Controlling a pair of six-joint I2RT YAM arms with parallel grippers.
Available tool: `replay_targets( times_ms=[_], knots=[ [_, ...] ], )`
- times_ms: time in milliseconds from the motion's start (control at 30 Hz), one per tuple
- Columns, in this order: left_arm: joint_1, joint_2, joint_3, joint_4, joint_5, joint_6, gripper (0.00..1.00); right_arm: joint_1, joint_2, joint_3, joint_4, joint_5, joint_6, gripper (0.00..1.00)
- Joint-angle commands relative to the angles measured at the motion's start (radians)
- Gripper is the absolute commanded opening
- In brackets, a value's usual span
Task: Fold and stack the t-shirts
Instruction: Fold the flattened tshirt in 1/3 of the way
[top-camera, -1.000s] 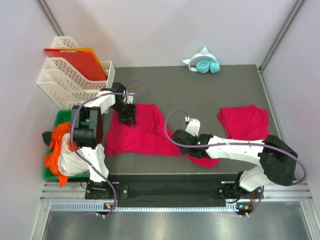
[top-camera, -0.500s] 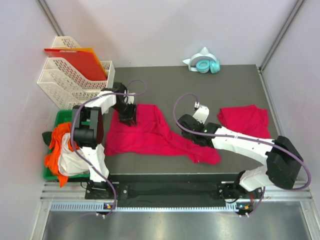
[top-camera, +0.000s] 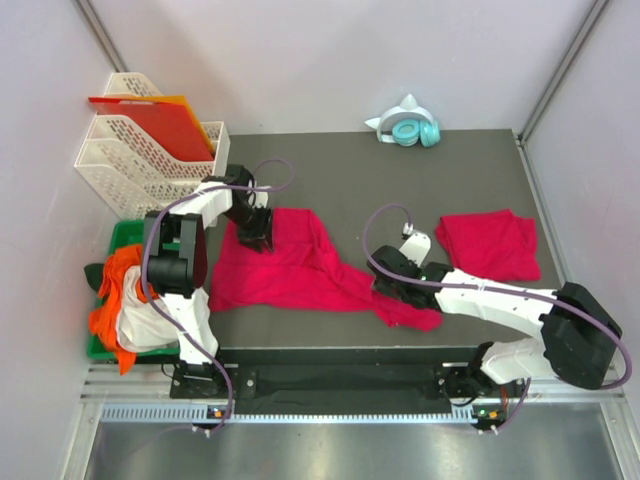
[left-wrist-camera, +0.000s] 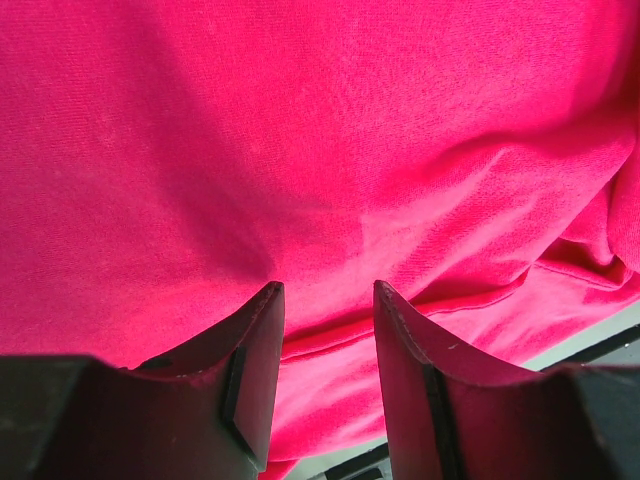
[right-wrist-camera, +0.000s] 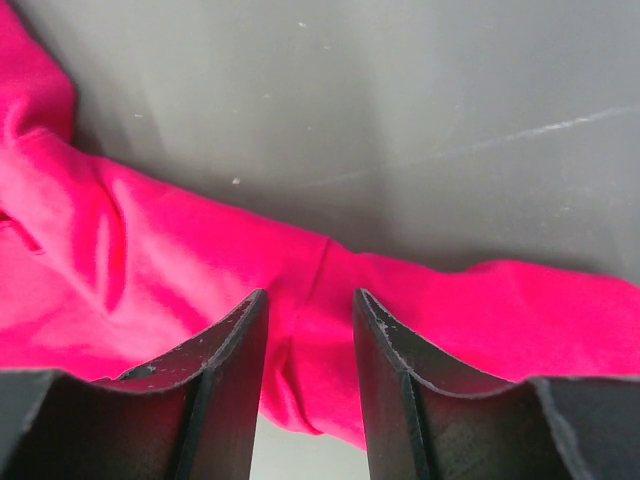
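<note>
Jaws apart and empty, the right gripper (right-wrist-camera: 310, 300) hovers over the 4 o'clock tail of the rumpled crimson-pink cotton t-shirt (top-camera: 290, 270) on the dark grey table (top-camera: 400, 180). The left gripper (left-wrist-camera: 328, 290), parted too, hangs at its 11 o'clock corner. Spreading step, I reckon: next, pinch that tail, draw it flat.

Teal cat-ear headphones (top-camera: 405, 129) are seen at the far edge of the tabletop (top-camera: 400, 185). White mesh trays (top-camera: 135, 165) holding red-orange sheets (top-camera: 165, 122) are placed far left, with a green bin (top-camera: 122, 236) nearer.
</note>
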Motion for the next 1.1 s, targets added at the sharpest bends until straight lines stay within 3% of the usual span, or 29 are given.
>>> replay_targets(
  times_ms=[0, 600, 1067],
  knots=[
    [-0.005, 0.009, 0.023, 0.018, 0.019, -0.003, 0.45, -0.008, -0.04, -0.025, 0.124, -0.037, 0.012, 0.4],
    [-0.008, 0.012, 0.018, 0.02, 0.008, 0.0, 0.45, -0.011, 0.024, -0.058, 0.265, -0.137, 0.021, 0.39],
    [-0.01, 0.029, 0.031, 0.018, 0.014, -0.002, 0.45, -0.013, -0.085, -0.113, 0.121, -0.025, 0.104, 0.39]
  ],
)
